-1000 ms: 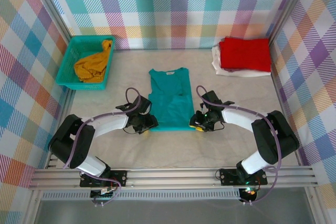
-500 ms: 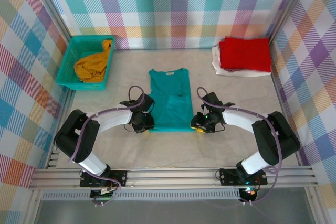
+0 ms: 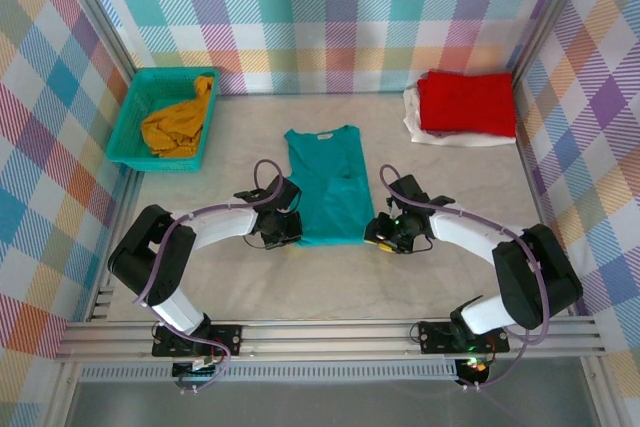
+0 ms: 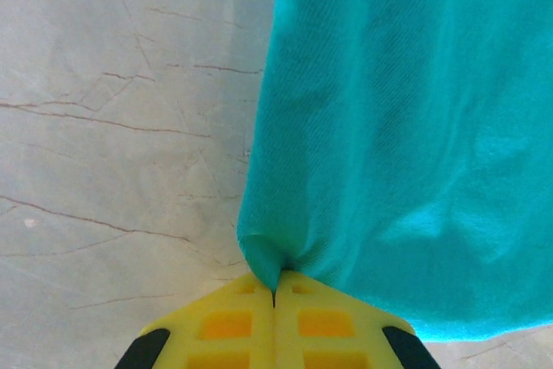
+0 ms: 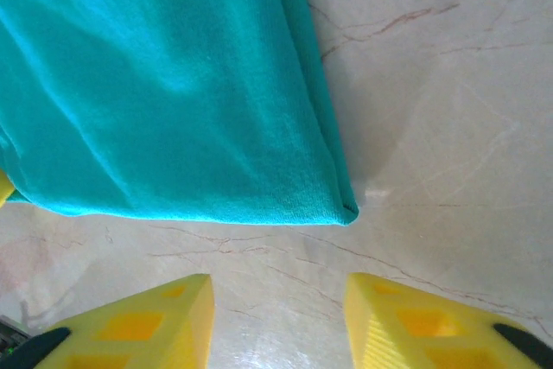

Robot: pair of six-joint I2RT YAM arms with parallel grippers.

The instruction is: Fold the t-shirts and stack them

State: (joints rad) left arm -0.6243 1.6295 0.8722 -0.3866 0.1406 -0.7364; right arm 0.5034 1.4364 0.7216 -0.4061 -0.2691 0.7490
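**tee_folder:** Top external view: teal tee [image 3: 322, 187] lies flat mid-surface [image 3: 450, 207], looks narrowed into a long strip, collar toward the far edge. Red tee [image 3: 466, 102] sits folded on a white tee [image 3: 411, 115] at the far right corner. Mustard tee [image 3: 178, 122] is crumpled in the basket [image 3: 155, 161] at the far left corner. How far along would you call this?

**yam_fan:** Roughly halfway imo. Two stacked, teal one mid-fold, mustard untouched. Left gripper [image 4: 274, 293] has its jaws pressed together, pinching the near left corner of the teal hem. Right gripper [image 5: 278, 300] jaws are spread, just short of the near right corner, not touching cloth. Guessing it needs to grab that, then both carry the hem toward the collar.
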